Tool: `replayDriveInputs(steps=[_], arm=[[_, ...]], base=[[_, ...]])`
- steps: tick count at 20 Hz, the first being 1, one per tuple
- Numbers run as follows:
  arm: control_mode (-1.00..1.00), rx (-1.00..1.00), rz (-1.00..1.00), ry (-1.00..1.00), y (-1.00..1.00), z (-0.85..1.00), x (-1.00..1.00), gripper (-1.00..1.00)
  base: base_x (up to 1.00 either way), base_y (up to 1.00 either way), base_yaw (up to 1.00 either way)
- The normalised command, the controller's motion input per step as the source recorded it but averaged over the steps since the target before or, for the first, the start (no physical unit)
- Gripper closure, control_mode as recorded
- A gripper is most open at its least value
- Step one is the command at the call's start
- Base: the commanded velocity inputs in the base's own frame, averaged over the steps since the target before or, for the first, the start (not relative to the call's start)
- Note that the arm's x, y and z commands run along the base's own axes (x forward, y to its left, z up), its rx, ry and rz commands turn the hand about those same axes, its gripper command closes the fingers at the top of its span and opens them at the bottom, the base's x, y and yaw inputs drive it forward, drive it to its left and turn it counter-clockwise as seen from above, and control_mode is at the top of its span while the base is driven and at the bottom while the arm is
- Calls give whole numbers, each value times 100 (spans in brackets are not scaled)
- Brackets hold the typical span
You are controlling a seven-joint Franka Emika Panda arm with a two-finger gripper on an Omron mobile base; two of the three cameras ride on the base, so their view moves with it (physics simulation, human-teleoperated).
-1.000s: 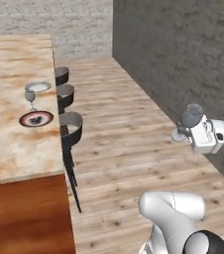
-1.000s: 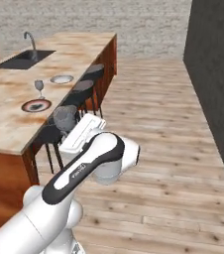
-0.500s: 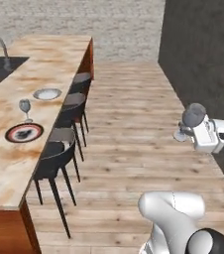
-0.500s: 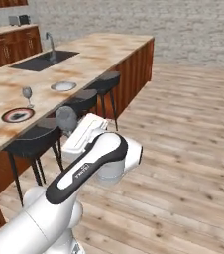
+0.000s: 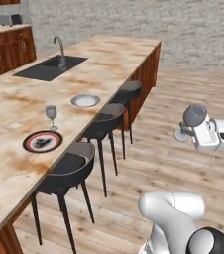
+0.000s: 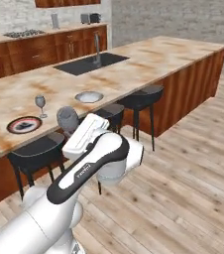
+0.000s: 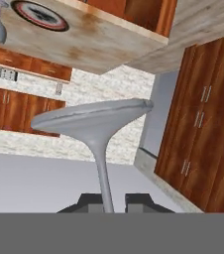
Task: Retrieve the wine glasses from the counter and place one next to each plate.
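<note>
Left base view, bench: large beige marble-like bench point(image 5: 15, 163) with orange-brown veins, well to the left of the pincer.
Red-rimmed plate: round plate with red-and-black rim and dark centre point(image 5: 42, 141) near the bench's front edge, well apart from the pincer.
Standing glass: clear greyish-blue stemmed wine glass point(image 5: 51, 117) upright, just beside that plate on its far side.
Pale plate: plain pale grey-white round plate point(image 5: 85, 101) farther along the bench.
Stools: three dark round stools point(image 5: 67, 168) along the bench side, between the bench and the pincer.
Held glass: second greyish-blue wine glass point(image 5: 193, 118) off the bench, out over the wooden floor point(image 5: 148, 163).
Pincer: pincer point(image 7: 106, 202) clamped on the thin stem, a dark finger tip on either side; the round foot fans out ahead in the hand view.
</note>
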Motion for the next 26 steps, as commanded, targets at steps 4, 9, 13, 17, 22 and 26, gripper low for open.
replayDriveInputs(steps=[4,9,13,17,22,26], arm=[[100,0,0,0,0,0,0,100],[100,0,0,0,0,0,0,100],[100,0,0,0,0,0,0,100],[100,0,0,0,0,0,0,100],[100,0,0,0,0,0,0,100],[100,0,0,0,0,0,0,100]], base=[[100,-30,73],[100,-23,77],[42,-50,79],[-39,-92,60],[-56,-100,52],[12,-78,54]])
